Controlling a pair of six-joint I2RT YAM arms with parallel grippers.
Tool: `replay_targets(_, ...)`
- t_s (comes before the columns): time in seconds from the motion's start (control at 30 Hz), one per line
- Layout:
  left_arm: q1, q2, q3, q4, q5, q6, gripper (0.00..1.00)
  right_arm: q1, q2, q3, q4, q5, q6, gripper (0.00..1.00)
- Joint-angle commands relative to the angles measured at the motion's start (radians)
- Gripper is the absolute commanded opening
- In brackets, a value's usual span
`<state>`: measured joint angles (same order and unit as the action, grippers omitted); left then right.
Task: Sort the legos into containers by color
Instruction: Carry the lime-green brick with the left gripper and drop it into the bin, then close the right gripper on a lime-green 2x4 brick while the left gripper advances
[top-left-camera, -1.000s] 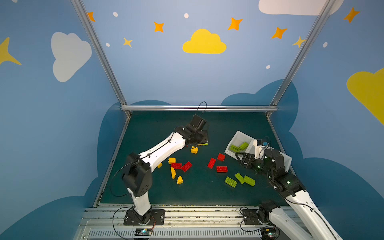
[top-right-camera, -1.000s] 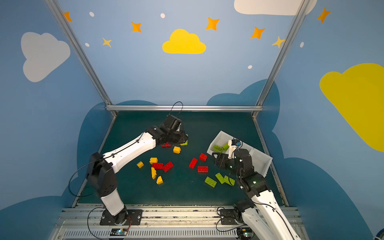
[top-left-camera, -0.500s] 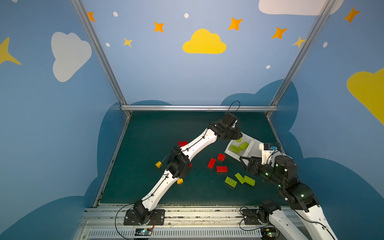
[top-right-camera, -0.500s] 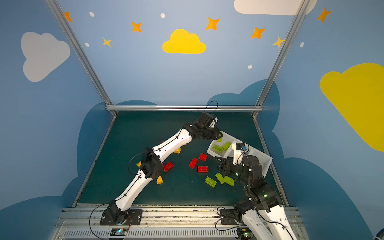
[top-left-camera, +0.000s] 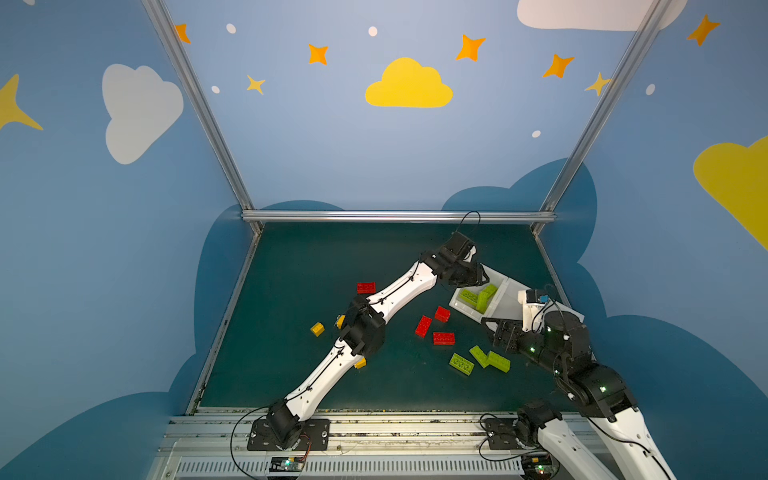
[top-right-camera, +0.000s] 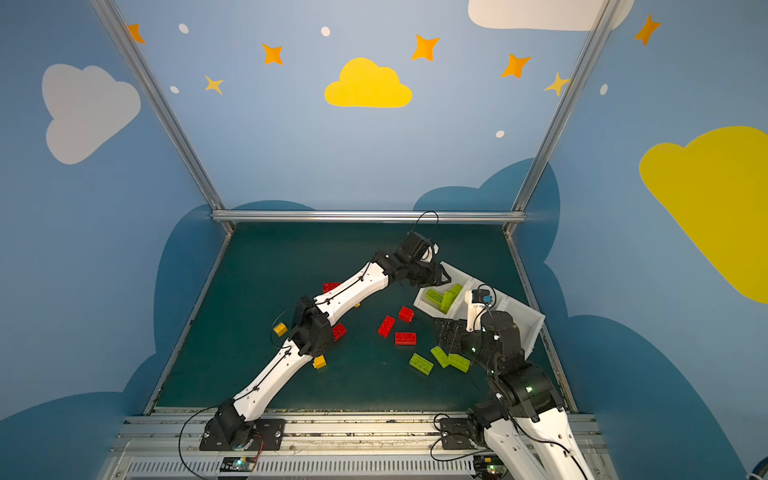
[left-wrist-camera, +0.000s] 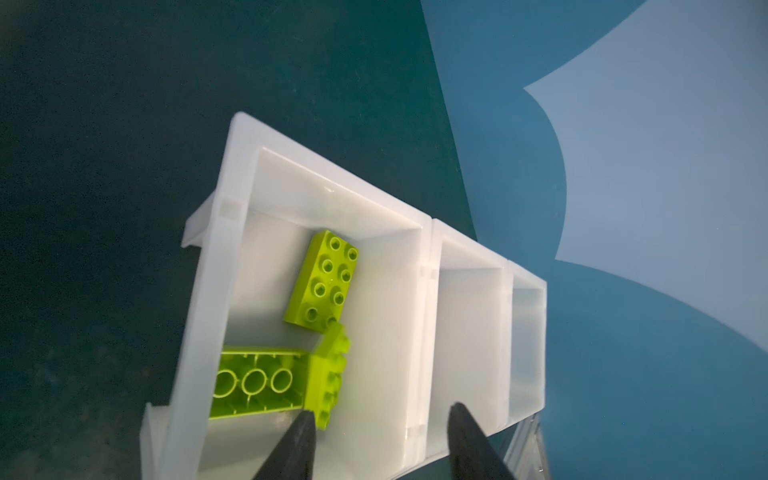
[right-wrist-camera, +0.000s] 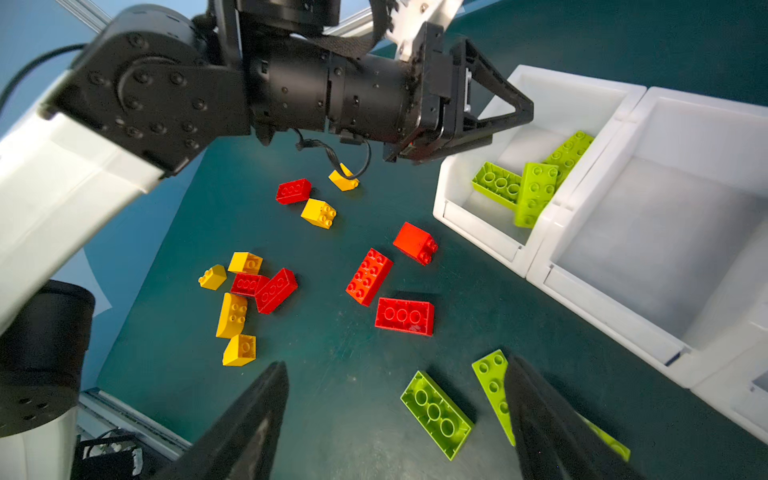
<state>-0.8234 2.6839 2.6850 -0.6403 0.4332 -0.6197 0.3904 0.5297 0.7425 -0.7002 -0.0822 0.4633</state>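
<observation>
left gripper (left-wrist-camera: 378, 440) hangs over the end bin (left-wrist-camera: 214, 266) of the three joined containers (top-right-camera: 525, 316), fingers parted, nothing between them. reads as a drop-off pose. three lime legos (left-wrist-camera: 322, 282) lie in that bin: one studs up, one underside up, one on edge and blurred, maybe tumbling. middle bin (right-wrist-camera: 665, 232) is bare, and third bin (left-wrist-camera: 528, 332) looks bare where visible. so green belongs in the end bin, i'd judge.

right gripper (right-wrist-camera: 397, 363) hovers high over three loose green bricks (top-left-camera: 461, 364) on the mat (top-left-camera: 311, 257), fingers wide, holding nothing. probably lining up the next green.

red bricks (top-left-camera: 444, 338) sit mid-mat, near the bin row. yellow bricks (right-wrist-camera: 231, 316) lie further left, some tucked under the left arm (top-left-camera: 399, 291) in both top views.

room: the bins hug the mat's right edge and both grippers work near each other there, so it's tight. the left arm spans the middle. the rear-left mat is open for pulling back.
</observation>
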Motion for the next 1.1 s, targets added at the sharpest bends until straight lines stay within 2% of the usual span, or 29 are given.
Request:
replay_targets(0.0, 0.005, -0.05, -0.007, -0.018, -0.011, 0.013, 0.62, -0.001, 0.006, 0.021, -0.056, 0.035, 0.011, 0.79)
replay_targets(0.07, 0.003, -0.087, -0.049, -0.025, -0.03, 0.011, 0.64, -0.001, 0.004, 0.027, -0.084, 0.063, 0.02, 0.8)
replay_targets(0.13, 0.0, -0.159, -0.16, 0.009, -0.055, 0.008, 0.65, -0.002, 0.015, 0.039, -0.128, 0.103, 0.032, 0.8)
replay_targets(0.3, -0.002, -0.478, -0.693, 0.315, -0.156, -0.005, 0.68, -0.005, 0.08, 0.06, -0.206, 0.155, 0.101, 0.78)
replay_targets(0.4, -0.001, -0.64, -0.922, 0.418, -0.214, -0.006, 0.69, -0.006, 0.12, 0.04, -0.21, 0.159, 0.153, 0.78)
replay_targets(0.6, 0.0, -0.866, -1.292, 0.559, -0.329, -0.025, 0.7, -0.008, 0.223, -0.036, -0.189, 0.197, 0.276, 0.79)
replay_targets(0.8, 0.0, -0.995, -1.529, 0.658, -0.373, -0.058, 0.71, -0.01, 0.339, -0.065, -0.179, 0.266, 0.352, 0.83)
replay_targets(1.07, 0.0, -1.053, -1.679, 0.691, -0.393, -0.078, 0.71, -0.04, 0.457, -0.137, -0.111, 0.285, 0.388, 0.85)
